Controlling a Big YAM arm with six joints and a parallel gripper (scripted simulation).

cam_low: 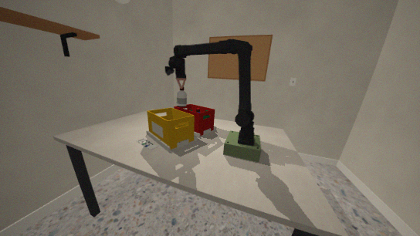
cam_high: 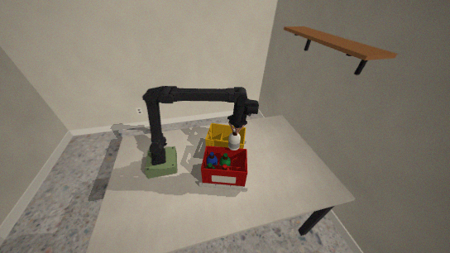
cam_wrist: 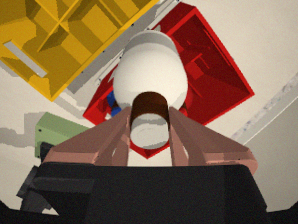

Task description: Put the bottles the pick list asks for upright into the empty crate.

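My gripper [cam_high: 235, 131] is shut on the neck of a white bottle [cam_high: 234, 140] with a brown cap and holds it upright in the air, above the seam between the two crates. The same bottle shows in the side view [cam_low: 181, 97] and fills the wrist view [cam_wrist: 149, 76]. The yellow crate [cam_high: 226, 135] with dividers is empty. The red crate [cam_high: 224, 166] holds a blue-topped bottle [cam_high: 212, 159] and a green-topped bottle [cam_high: 225, 159], with others low inside. The pick list [cam_low: 146, 143] lies on the table beside the yellow crate; its lines are too small to read.
The arm's green base [cam_high: 160, 162] stands left of the red crate. A wooden shelf [cam_high: 339, 43] hangs on the wall, high to the right. A cork board [cam_low: 239, 57] hangs on the wall behind the arm. The table edge runs close behind the yellow crate.
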